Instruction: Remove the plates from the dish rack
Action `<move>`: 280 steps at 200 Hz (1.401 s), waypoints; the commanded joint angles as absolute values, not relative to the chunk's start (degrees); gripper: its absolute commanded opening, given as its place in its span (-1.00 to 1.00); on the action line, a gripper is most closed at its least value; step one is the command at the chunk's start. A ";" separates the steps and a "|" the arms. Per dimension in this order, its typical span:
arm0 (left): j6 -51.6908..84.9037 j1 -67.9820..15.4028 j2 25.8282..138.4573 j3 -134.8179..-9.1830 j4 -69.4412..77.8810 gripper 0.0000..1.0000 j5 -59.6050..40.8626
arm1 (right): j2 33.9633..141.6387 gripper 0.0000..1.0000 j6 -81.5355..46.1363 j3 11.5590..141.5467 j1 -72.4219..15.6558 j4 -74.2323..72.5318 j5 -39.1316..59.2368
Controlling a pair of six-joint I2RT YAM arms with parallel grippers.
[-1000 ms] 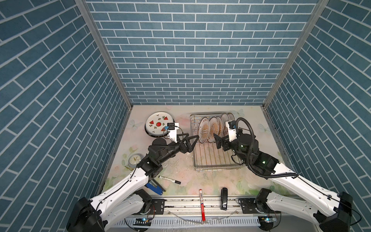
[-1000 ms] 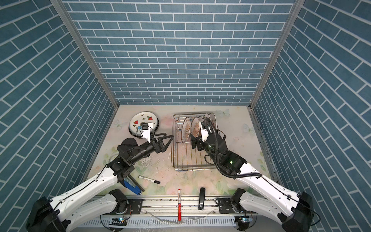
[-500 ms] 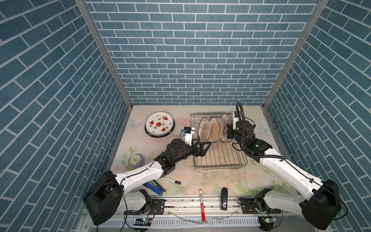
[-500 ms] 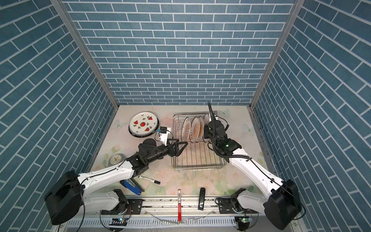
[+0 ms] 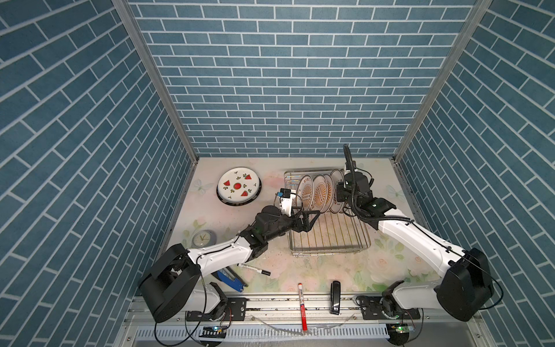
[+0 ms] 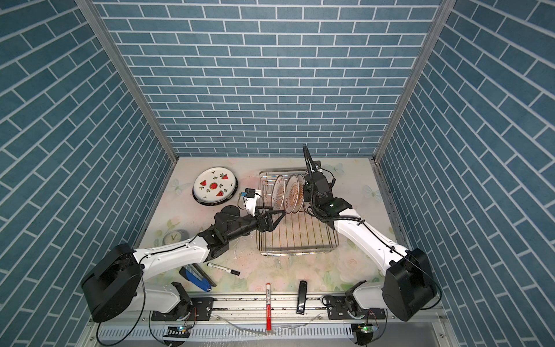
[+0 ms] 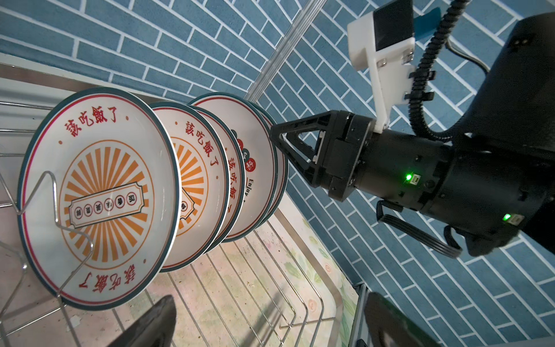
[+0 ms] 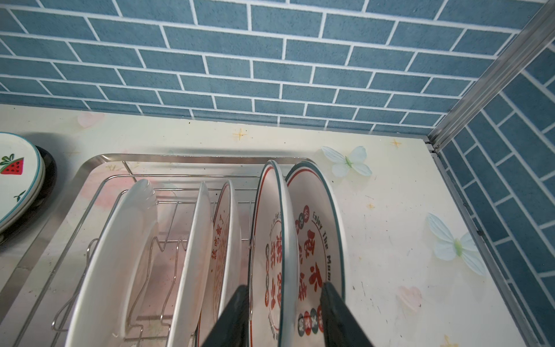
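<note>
The dish rack (image 5: 330,251) holds several plates upright: three orange sunburst ones (image 7: 99,195) on the left and two red-character ones (image 8: 270,240) leaning together at the right end. My right gripper (image 8: 284,287) comes down over those two. One finger (image 8: 237,315) presses the second-last plate's outer side and the other lies over the last plate (image 8: 315,228). I cannot tell whether the last plate is inside the grip. My left gripper (image 5: 310,220) hangs open and empty above the rack's wire floor, in front of the sunburst plates. A watermelon plate (image 5: 238,185) lies on the table on a dark-rimmed one.
A small grey clock (image 5: 204,238) sits by the left wall. A black marker (image 5: 255,269) and a blue tool (image 5: 231,278) lie under the left arm. Near the front rail are a red pen (image 5: 302,303) and a black object (image 5: 335,297).
My right gripper came down from the rack's middle to the right-end plates and its jaws narrowed around their rims. My left gripper reached right, from beside the rack to over its floor, still open.
</note>
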State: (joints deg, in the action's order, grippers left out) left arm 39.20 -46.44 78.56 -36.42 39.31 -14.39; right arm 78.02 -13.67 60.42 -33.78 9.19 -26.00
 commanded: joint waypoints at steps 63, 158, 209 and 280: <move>39.43 -46.76 78.99 -36.82 42.24 0.99 -13.31 | 84.21 -0.40 -14.65 65.03 -33.54 10.07 -32.24; 37.25 -46.73 76.05 -36.76 35.97 0.99 -9.97 | 91.66 -0.56 -15.39 67.97 -34.43 8.28 -40.78; 36.27 -46.67 72.87 -34.88 32.89 0.99 -6.32 | 95.48 -0.69 -15.16 71.13 -35.47 10.44 -43.95; 34.96 -46.78 68.49 -32.48 29.02 0.99 -2.49 | 95.99 -0.83 -14.57 73.33 -36.56 10.96 -47.12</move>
